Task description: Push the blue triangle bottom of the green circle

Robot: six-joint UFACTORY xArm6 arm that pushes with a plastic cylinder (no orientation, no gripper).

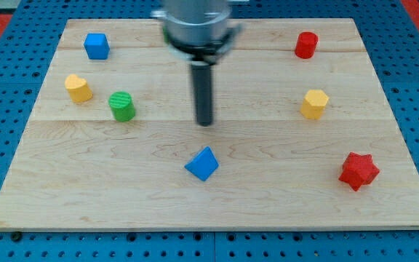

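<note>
The blue triangle (202,164) lies on the wooden board (217,204) a little below the middle. The green circle (122,106) stands at the view's left, up and to the left of the triangle. My tip (205,122) is the lower end of the dark rod hanging from the arm at the view's top middle. It sits just above the blue triangle in the view, with a small gap, and well to the right of the green circle.
A blue cube (97,46) is at the top left and a yellow block (78,88) lies left of the green circle. A red cylinder (306,45) is at the top right, a yellow hexagon (314,104) below it, a red star (358,171) at the lower right.
</note>
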